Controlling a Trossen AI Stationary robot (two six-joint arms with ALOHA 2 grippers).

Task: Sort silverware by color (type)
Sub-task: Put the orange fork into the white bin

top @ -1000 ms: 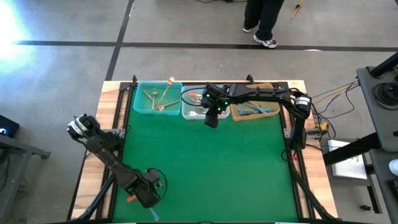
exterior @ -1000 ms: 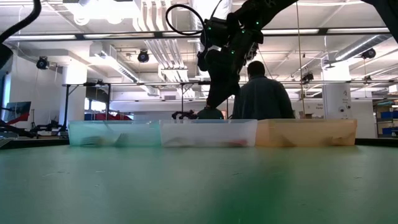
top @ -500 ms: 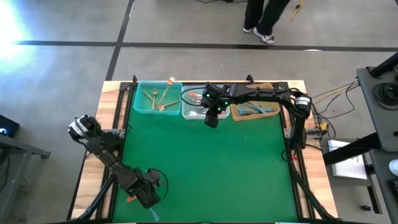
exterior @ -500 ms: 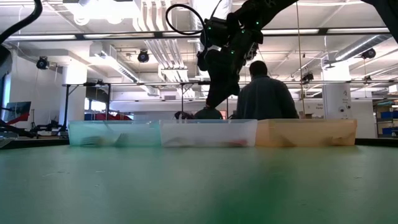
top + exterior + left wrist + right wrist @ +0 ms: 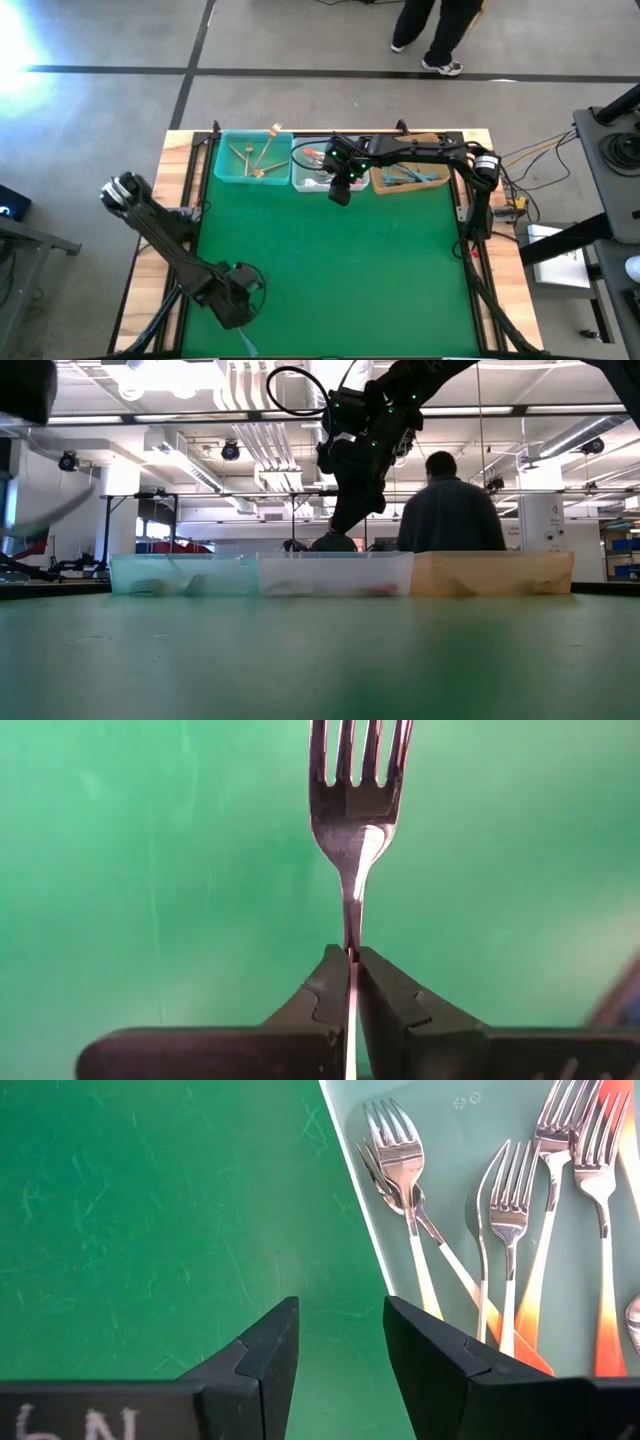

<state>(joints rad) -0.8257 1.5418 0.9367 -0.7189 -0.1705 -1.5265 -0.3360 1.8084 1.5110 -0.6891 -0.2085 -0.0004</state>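
My left gripper (image 5: 232,303) is at the near left of the green mat, shut on a fork (image 5: 352,810) whose silver head points out sideways. Its teal handle shows at the near edge of the mat. My right gripper (image 5: 340,192) hangs open and empty over the near wall of the middle bin (image 5: 312,168). That bin holds orange-handled forks (image 5: 510,1220). The left bin (image 5: 252,157) holds gold forks. The right bin (image 5: 408,178) holds teal-handled forks. My left gripper pinches the fork's thin neck (image 5: 351,932), just behind the head, between its two fingertips (image 5: 330,982). The fingers come steeply from above and lie across the fork. The tines point out sideways, about level above the mat. Their tips run out of the picture.
The three bins stand side by side along the far edge (image 5: 335,573). The wide green mat (image 5: 350,270) between them and my left gripper is bare. A person (image 5: 450,510) walks in the room behind the table.
My left gripper has risen from the mat and tipped a little. The orange piece that lay beside it on the mat no longer shows there. The person beyond the table has walked toward the right.
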